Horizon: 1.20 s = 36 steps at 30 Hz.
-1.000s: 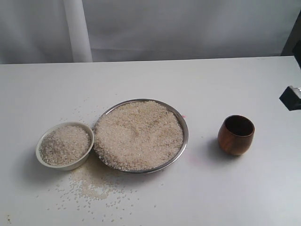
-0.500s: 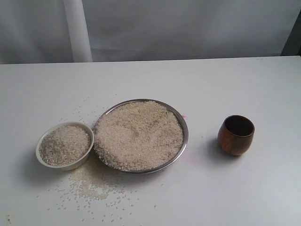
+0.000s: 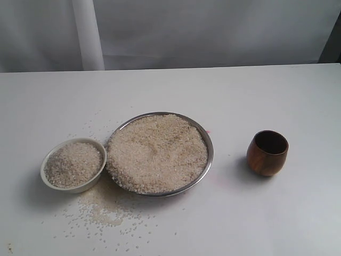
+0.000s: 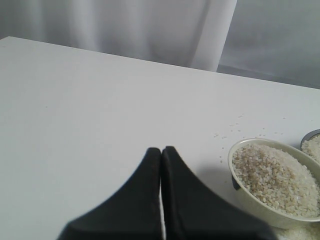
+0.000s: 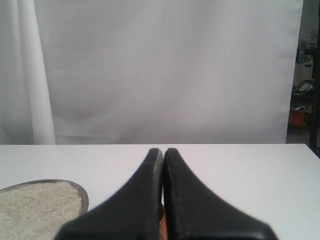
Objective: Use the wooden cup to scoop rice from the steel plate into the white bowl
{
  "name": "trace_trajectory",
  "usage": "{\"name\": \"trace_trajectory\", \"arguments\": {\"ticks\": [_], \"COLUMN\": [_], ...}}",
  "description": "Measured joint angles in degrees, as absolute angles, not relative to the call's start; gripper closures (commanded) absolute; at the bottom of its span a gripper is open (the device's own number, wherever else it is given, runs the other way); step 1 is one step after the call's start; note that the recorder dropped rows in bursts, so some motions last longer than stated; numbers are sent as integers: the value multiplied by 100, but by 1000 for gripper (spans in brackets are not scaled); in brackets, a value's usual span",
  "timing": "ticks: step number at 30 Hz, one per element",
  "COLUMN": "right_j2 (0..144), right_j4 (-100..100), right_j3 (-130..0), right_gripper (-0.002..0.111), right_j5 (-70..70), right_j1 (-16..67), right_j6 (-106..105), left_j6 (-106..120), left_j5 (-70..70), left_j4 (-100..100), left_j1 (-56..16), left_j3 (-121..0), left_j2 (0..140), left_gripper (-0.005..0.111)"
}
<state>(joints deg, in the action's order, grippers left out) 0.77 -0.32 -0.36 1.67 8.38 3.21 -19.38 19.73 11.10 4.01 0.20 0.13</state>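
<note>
We note dark arm part gone from exterior view's right edge since second ago; cup (image 3: 267,152) unmoved. Left gripper (image 4: 161,150), right gripper (image 5: 163,151): fingers pressed together, empty.

PHOTO, wrist cams: both end effectors closed and empty. L end effector (image 4: 161,150): two black fingers (image 4: 132,200) pressed flat together, only a hairline seam betw. them, tapering from broad bases to blunt rounded tips. It is pitched downward over the white tabletop (image 4: 75,100). Its tips are apparently clear of the surface, though the angle makes that hard to judge. R end effector (image 5: 163,151): same black pair, fingers (image 5: 200,205) likewise shut tip to tip w/ nothing gripped. It is held nearer level, pointing straight across the tabletop.
</note>
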Motion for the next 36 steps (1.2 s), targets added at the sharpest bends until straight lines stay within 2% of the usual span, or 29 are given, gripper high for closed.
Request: {"name": "trace_trajectory", "arguments": {"ticks": [8, 36], "right_j2": [18, 18], "right_j4": [-32, -32], "right_j3": [-15, -15], "right_gripper": [108, 108], "right_j5": [622, 658], "right_j1": [838, 838], "right_j6": [321, 321], "left_j6": [-1938, -1938], "left_j5": [1973, 1973], "left_j4": [1110, 1110], "left_j1": [401, 401], "left_j3": [20, 20], "left_j2": [13, 13], "left_gripper": [107, 107]}}
